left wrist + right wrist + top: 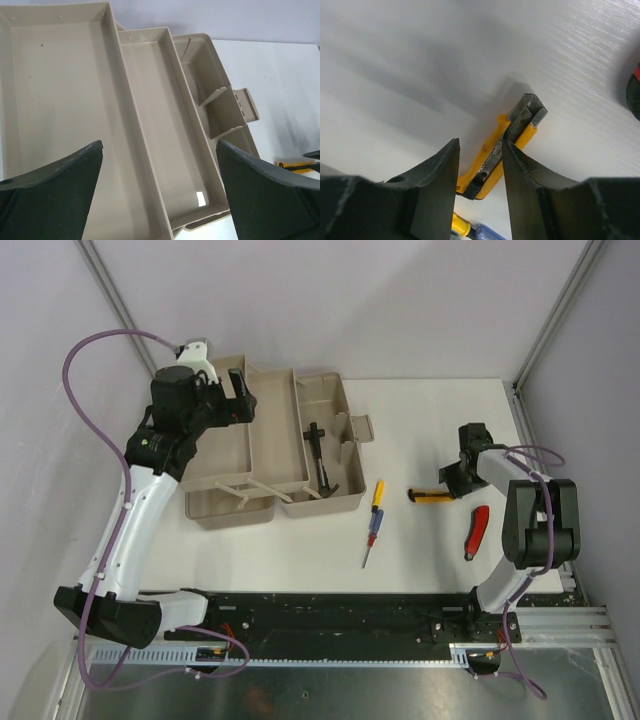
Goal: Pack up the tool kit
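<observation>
Leftward, the left end effector (pixel 160 145) hangs released, with the open tool kit (pixel 225 455) directly beneath its spread jaws. Rightward, the right end effector (pixel 480 144) straddles the yellow-handled tool (pixel 520 117) on the tabletop (pixel 395 60); squaring up across the handle before squeezing should prevent slipping. Whether it pinches the tool I cannot tell; its fingers (pixel 535 200) hide the handle's end.

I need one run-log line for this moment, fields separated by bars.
left gripper open over toolbox | right gripper part open around yellow tool | hammer in toolbox | screwdriver, red-handled tool on table
</observation>
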Available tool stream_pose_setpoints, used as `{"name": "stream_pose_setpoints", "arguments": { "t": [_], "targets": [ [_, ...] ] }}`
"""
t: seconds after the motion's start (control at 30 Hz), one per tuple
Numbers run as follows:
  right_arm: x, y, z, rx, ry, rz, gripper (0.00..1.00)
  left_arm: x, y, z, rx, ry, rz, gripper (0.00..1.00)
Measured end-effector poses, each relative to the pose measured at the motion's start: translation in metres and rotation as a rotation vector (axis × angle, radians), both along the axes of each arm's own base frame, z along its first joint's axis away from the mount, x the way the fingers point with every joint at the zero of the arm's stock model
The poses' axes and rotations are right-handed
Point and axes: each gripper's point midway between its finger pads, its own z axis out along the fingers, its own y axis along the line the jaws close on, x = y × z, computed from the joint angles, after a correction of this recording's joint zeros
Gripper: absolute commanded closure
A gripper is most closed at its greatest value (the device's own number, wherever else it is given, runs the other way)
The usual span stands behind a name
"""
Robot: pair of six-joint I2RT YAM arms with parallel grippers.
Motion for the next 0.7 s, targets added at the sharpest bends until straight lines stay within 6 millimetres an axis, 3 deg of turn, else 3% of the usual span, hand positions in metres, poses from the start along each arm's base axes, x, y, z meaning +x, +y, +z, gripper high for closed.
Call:
{"name": "stream_pose_setpoints", "arguments": {
  "t": [0.27,0.4,0.7],
  "targets": [
    [-0.001,-0.001,-0.001,0.004,0.011,-0.013,0.59,0.003,-0.002,0.012,-0.009,-0.026,-0.007,0.01],
    [0.000,-0.002,0.001,-0.007,0.011,0.002,0.55,0.003,-0.002,0.012,-0.010,-0.027,-0.007,0.01],
    [-0.003,-0.007,0.029,-0.052,-0.024,0.015,0.53,0.003,-0.002,0.012,-0.016,-0.025,-0.005,0.01]
  ]
}}
